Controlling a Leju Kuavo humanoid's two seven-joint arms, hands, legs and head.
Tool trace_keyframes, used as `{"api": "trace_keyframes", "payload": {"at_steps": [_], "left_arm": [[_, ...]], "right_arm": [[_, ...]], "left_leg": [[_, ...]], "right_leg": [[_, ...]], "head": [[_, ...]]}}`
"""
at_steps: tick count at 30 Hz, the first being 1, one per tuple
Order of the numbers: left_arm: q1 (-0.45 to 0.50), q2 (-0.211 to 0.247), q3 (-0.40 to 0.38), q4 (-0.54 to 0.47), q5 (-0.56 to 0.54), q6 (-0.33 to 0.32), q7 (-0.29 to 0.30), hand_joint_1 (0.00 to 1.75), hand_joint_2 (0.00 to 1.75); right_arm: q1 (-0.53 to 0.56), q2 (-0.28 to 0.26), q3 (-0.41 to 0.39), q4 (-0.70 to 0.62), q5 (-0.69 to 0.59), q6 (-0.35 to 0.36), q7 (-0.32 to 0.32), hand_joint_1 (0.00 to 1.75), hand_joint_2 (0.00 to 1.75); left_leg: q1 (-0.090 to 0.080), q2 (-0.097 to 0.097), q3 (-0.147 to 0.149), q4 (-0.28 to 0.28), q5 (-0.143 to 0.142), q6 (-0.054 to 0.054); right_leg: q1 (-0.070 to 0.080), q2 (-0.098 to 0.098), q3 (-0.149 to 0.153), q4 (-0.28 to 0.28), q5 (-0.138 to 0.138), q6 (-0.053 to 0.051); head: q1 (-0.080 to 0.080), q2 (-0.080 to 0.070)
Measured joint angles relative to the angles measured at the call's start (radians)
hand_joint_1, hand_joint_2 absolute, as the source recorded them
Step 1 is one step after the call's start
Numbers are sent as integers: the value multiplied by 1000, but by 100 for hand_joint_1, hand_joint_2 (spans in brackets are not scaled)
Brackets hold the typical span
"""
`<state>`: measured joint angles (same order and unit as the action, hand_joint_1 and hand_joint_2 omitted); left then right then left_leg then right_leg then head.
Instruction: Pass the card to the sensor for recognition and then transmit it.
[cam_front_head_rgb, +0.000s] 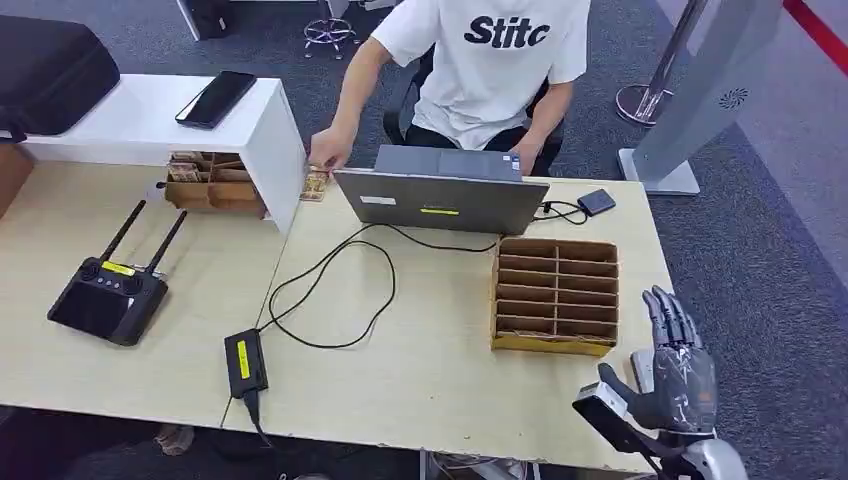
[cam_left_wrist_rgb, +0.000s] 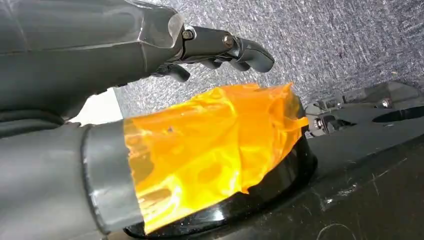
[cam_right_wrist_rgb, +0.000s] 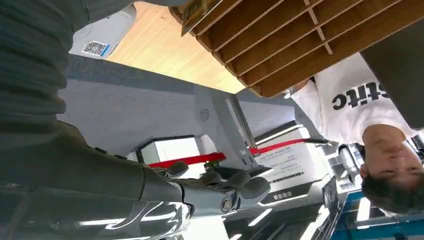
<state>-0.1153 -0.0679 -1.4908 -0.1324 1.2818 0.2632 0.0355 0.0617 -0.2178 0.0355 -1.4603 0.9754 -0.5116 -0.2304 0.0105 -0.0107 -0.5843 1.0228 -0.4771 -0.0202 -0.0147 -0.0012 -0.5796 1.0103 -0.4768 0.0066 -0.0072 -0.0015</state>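
A patterned card (cam_front_head_rgb: 315, 186) lies on the table beside the laptop, under the fingers of a person's hand (cam_front_head_rgb: 328, 150). More cards sit in a wooden box (cam_front_head_rgb: 207, 182) beneath the white shelf. A small black sensor (cam_front_head_rgb: 596, 201) lies at the table's far right, wired to the laptop. My right hand (cam_front_head_rgb: 672, 365) hovers off the table's near right corner, beside the slotted wooden organiser (cam_front_head_rgb: 555, 295), fingers apart and holding nothing. In the right wrist view its fingers (cam_right_wrist_rgb: 235, 187) are bare below the organiser (cam_right_wrist_rgb: 300, 35). My left hand (cam_left_wrist_rgb: 150, 115), thumb wrapped in orange tape, hangs over grey carpet, holding nothing.
An open grey laptop (cam_front_head_rgb: 440, 198) stands mid-table in front of a seated person (cam_front_head_rgb: 490, 70). A black cable and power brick (cam_front_head_rgb: 245, 362) lie on the near table. A black remote controller (cam_front_head_rgb: 108, 298) sits at left, a phone (cam_front_head_rgb: 215, 98) on the white shelf.
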Motion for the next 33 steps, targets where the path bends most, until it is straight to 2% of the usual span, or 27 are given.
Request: {"api": "trace_keyframes", "payload": {"at_steps": [21, 28, 33], "left_arm": [[-3, 5, -3, 0, -15, -5, 3, 0, 0], [-4, 7, -4, 0, -16, -9, 6, 0, 0], [-5, 7, -5, 0, -17, -8, 11, 0, 0]], "right_arm": [[-98, 5, 68, 162, 21, 28, 14, 0, 175], [-142, 6, 82, 272, 56, 16, 48, 0, 175], [-168, 6, 83, 346, 55, 8, 48, 0, 175]], "left_leg": [[0, 0, 0, 0, 0, 0], [0, 0, 0, 0, 0, 0], [0, 0, 0, 0, 0, 0]], "right_leg": [[0, 0, 0, 0, 0, 0], [0, 0, 0, 0, 0, 0], [0, 0, 0, 0, 0, 0]], "head": [[0, 0], [0, 0], [0, 0]]}}
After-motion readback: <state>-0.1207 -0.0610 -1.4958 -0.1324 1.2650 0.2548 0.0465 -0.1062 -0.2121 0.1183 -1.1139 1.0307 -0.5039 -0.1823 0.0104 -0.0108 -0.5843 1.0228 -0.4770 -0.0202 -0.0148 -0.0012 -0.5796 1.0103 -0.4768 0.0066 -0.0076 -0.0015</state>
